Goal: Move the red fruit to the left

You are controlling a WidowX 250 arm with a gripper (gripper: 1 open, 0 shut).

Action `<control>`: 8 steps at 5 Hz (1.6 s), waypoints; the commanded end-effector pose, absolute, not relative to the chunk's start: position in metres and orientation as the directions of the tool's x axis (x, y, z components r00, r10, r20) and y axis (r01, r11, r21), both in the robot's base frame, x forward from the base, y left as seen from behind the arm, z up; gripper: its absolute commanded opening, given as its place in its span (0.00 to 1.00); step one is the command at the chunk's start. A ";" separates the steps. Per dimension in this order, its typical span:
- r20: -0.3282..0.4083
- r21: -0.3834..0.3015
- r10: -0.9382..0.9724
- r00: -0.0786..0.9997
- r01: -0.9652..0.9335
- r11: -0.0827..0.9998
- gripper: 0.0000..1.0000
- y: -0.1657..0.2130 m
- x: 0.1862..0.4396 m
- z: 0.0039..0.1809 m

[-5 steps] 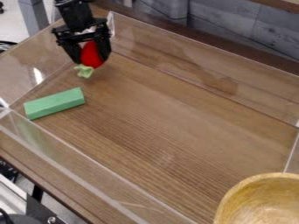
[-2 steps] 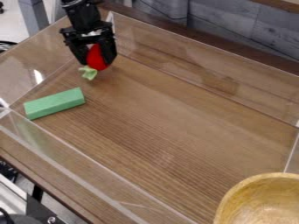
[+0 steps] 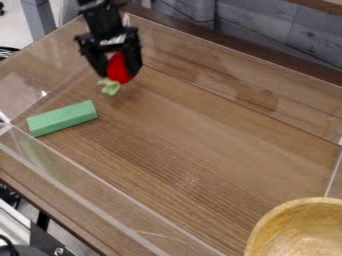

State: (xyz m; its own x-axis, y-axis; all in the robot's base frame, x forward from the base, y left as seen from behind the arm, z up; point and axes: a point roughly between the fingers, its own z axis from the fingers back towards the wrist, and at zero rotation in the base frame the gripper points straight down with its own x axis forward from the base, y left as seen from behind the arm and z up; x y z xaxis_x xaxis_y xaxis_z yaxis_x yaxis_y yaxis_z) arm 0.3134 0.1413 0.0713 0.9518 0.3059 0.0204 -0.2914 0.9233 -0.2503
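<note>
The red fruit [image 3: 122,69] is a small glossy red oval with a pale green stem piece hanging from its lower end. It sits between the black fingers of my gripper [image 3: 116,64] at the back left of the wooden table [image 3: 201,140]. The jaws stand on either side of the fruit and grip it. The fruit looks raised slightly off the wood, with its stem pointing down. The gripper body hides the fruit's top.
A flat green rectangular block [image 3: 63,118] lies on the table in front and to the left of the gripper. Clear plastic walls [image 3: 234,75] fence in the table. The rim of a wooden bowl [image 3: 301,232] shows at the bottom right corner.
The gripper has moved a little to the right with the red fruit between its fingers. The green block has not moved.
</note>
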 end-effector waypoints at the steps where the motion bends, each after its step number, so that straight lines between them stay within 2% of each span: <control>1: 0.080 -0.234 0.336 0.938 -0.310 0.922 1.00 0.167 0.315 0.094; 2: 0.081 -0.224 0.355 0.931 -0.330 0.917 0.00 0.195 0.310 0.086; 3: 0.075 -0.208 0.372 0.925 -0.351 0.913 0.00 0.198 0.312 0.066; 4: 0.064 -0.205 0.389 0.919 -0.369 0.906 1.00 0.193 0.315 0.055; 5: 0.059 -0.205 0.405 0.912 -0.386 0.899 1.00 0.186 0.318 0.050; 7: 0.070 -0.203 0.383 0.921 -0.363 0.909 1.00 0.193 0.311 0.083; 8: 0.088 -0.208 0.413 0.906 -0.389 0.897 1.00 0.201 0.308 0.090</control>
